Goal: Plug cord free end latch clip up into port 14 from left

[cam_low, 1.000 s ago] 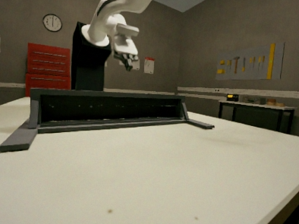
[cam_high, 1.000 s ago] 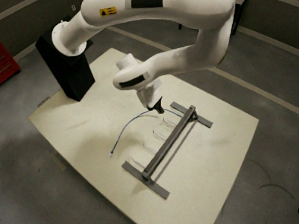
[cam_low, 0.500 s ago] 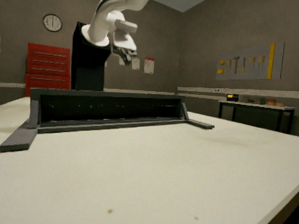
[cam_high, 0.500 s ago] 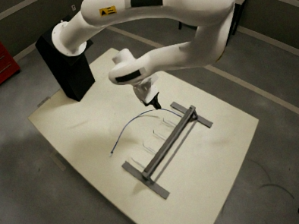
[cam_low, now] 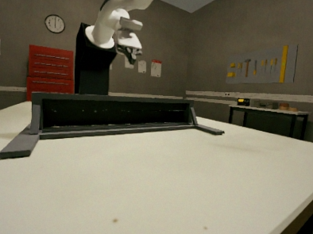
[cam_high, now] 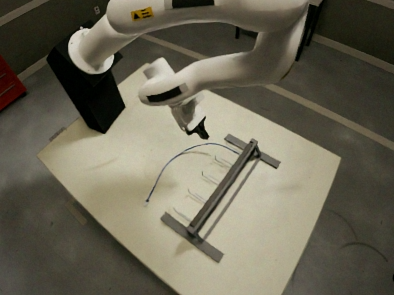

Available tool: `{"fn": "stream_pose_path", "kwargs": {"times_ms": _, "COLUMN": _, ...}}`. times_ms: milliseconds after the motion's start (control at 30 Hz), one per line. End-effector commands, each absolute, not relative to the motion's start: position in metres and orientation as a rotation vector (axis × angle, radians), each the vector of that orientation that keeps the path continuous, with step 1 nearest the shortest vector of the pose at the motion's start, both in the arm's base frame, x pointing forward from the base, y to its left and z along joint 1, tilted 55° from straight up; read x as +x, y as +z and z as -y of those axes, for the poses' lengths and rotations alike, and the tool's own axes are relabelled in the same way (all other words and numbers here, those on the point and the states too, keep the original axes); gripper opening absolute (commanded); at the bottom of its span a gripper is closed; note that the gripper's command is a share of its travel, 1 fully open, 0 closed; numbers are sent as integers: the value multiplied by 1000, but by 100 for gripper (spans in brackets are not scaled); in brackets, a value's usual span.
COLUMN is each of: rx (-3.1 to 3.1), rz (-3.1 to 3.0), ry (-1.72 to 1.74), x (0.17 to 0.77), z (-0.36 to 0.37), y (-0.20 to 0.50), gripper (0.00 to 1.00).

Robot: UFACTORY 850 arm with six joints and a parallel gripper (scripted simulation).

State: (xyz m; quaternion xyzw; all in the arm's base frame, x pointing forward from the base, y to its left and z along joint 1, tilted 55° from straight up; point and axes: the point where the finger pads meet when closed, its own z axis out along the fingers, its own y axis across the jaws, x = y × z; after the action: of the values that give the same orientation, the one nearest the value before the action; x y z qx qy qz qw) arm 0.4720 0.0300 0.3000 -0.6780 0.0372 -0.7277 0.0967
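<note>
The grey rack stands upright on the cream table; the exterior view shows its back. A blue patch cord runs from the rack's far end and arcs across the table. Its free plug lies on the table, well away from the rack. My gripper is shut and empty. It hangs in the air on the robot's side of the rack. The cord is hidden in the exterior view.
Several short pale stubs stick out of the rack's front. My black pedestal stands at the table's edge. A red cabinet and a side table stand off the table.
</note>
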Motion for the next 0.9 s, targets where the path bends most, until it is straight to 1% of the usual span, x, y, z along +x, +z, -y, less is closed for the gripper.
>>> {"fn": "stream_pose_path", "kwargs": {"times_ms": 0, "rx": -2008, "rz": -110, "ry": -2155, "x": 471, "z": -29, "y": 300, "gripper": 0}}
{"fn": "stream_pose_path", "kwargs": {"times_ms": 333, "rx": -2008, "rz": -110, "ry": -2155, "x": 473, "z": -11, "y": 296, "gripper": 0}}
{"fn": "stream_pose_path", "kwargs": {"times_ms": 867, "rx": -2008, "rz": -110, "ry": -2155, "x": 479, "z": 57, "y": 284, "gripper": 0}}
